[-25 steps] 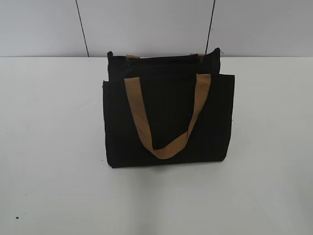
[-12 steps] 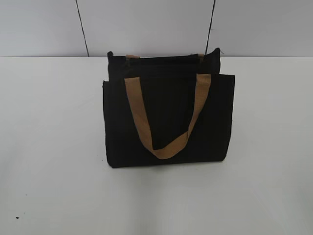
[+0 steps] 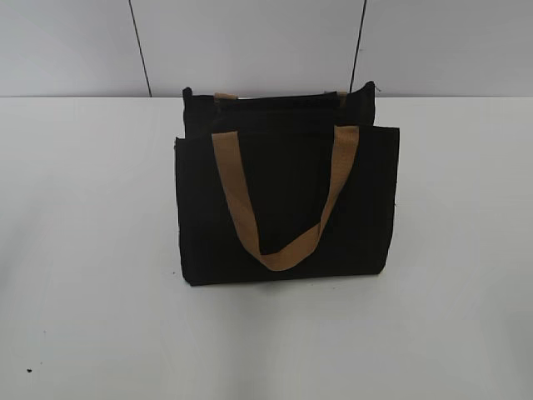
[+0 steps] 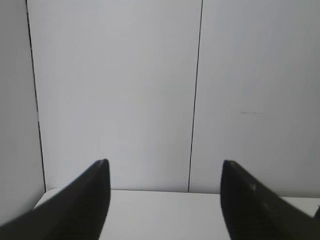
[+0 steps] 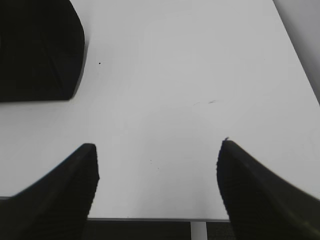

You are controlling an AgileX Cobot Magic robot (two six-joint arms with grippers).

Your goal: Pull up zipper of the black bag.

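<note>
The black bag (image 3: pixel 283 200) stands upright in the middle of the white table in the exterior view, its tan handle hanging down the front panel. The zipper (image 3: pixel 275 98) runs as a black line along the bag's top edge; its silver pull is not visible. Neither gripper shows in the exterior view. My left gripper (image 4: pixel 165 167) is open and empty, facing the back wall. My right gripper (image 5: pixel 157 147) is open and empty over bare table, with a corner of the bag (image 5: pixel 37 47) at the upper left of its view.
The white table (image 3: pixel 83 250) spreads around the bag on all sides. A grey panelled wall (image 3: pixel 250 42) stands behind it. The table's near edge (image 5: pixel 150 218) shows at the bottom of the right wrist view.
</note>
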